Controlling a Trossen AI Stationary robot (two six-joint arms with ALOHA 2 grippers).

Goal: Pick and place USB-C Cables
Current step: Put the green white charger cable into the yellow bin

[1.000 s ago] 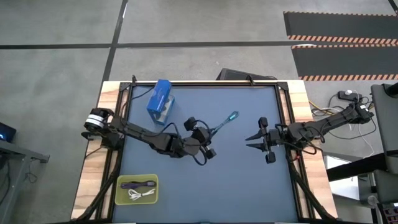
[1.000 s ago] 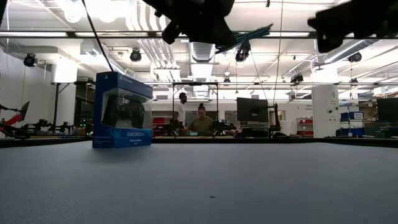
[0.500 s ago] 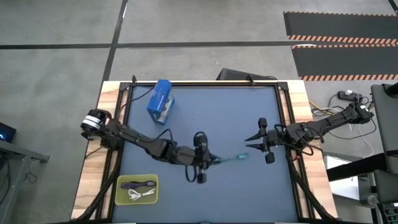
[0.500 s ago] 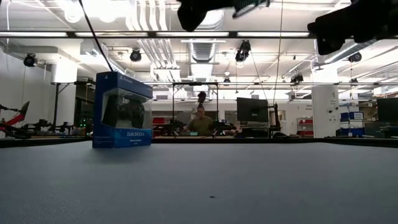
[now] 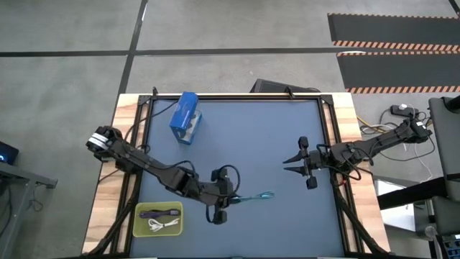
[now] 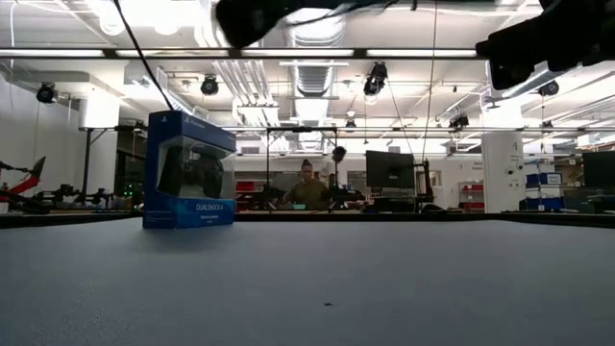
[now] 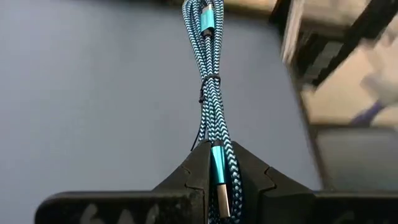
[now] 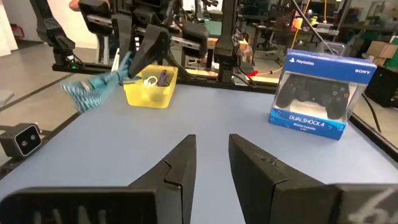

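The teal braided USB-C cable (image 5: pixel 257 196) is a slim bundle tied at its middle with a black twist; my left gripper (image 5: pixel 233 201) is shut on it above the table's near middle. In the left wrist view the teal cable (image 7: pixel 210 93) runs forward from my left gripper (image 7: pixel 219 152). A purple cable (image 5: pixel 158 212) and a white cable (image 5: pixel 164 225) lie in the yellow-green tray (image 5: pixel 140 229). Black cables are in view on the arms. My right gripper (image 5: pixel 287 165) hovers open at the table's right and touches nothing. My left gripper pinches the teal bundle between its two fingers at one end, beside a teal connector (image 7: pixel 216 167). The bundle lies along the fingers and sticks out past their tips toward the table's right, roughly level. It is lifted clear of the table.
A blue game-controller box (image 5: pixel 185 117) stands upright near the far left of the mat, also plain in the low view as the box (image 6: pixel 189 171). The tray sits at the near left corner. People sit in the room beyond the far edge. Bare mat lies between the two grippers.
My left gripper has carried the teal cable from the middle of the table toward the near edge and a little leftward, nearer the tray. It has turned on the way: the cable pointed toward the far right before and now points toward the right edge.
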